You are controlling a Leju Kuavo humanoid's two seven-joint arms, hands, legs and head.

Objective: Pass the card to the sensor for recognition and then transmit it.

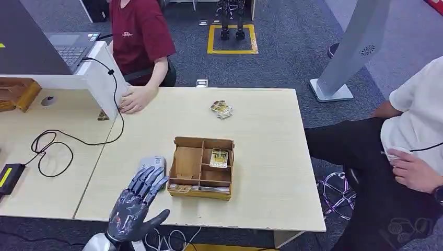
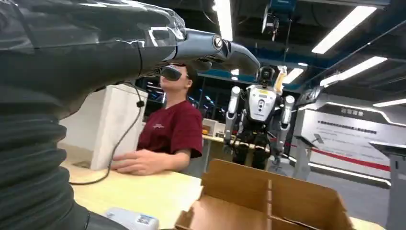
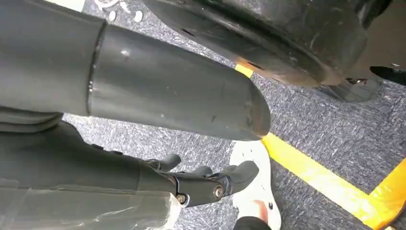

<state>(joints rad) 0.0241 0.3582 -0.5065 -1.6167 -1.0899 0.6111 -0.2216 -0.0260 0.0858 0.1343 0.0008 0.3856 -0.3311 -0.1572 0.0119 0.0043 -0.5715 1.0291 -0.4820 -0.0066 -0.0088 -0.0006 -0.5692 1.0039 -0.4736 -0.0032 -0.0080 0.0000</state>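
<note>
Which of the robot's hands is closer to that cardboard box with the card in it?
Left. The left hand hovers beside the cardboard box; the right hand hangs down over the floor.

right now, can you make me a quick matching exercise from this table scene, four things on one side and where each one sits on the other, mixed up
Things:
1. card
2. grey sensor
3. small packets
4. left hand

Places:
A. loose on the table top beyond the box, towards the far edge
B. inside a compartment of the cardboard box
C. hovering above the near table edge, fingers spread, holding nothing
D. flat on the table just left of the box

Pairs: 1-B, 2-D, 3-A, 4-C
</note>
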